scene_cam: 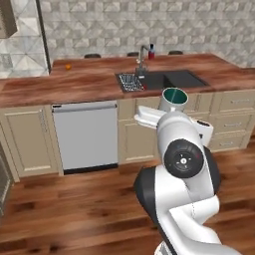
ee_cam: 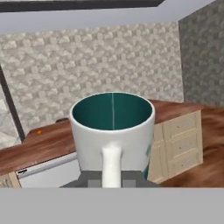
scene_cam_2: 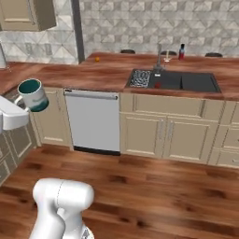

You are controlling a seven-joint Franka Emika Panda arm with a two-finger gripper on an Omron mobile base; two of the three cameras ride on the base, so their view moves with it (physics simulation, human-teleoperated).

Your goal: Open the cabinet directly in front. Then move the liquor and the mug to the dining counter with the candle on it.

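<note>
My gripper (ee_cam: 111, 182) is shut on the white mug (ee_cam: 112, 131), whose teal inside faces up and whose loop handle points back at the hand. The mug (scene_cam: 174, 98) hangs upright in the air before the lower cabinets, short of the dining counter (scene_cam: 74, 82). From the other side the mug (scene_cam_2: 32, 94) floats left of the dishwasher. The liquor (scene_cam: 151, 51), red with a dark cap, stands upright at the back of the dining counter (scene_cam_2: 107, 72), just right of the faucet (scene_cam_2: 158, 58); it is the small bottle (scene_cam_2: 181, 51). The candle is at the back of the counter too, just right of the faucet.
A black sink (scene_cam: 172, 79) is set into the counter, with a grey rack (scene_cam: 130, 82) in its left part. A small orange thing (scene_cam_2: 97, 59) lies at the counter's back left. A steel dishwasher (scene_cam_2: 93, 121) and beige lower cabinets (scene_cam_2: 163, 135) front the wood floor. A beige wall cabinet (scene_cam_2: 28, 14) hangs at upper left.
</note>
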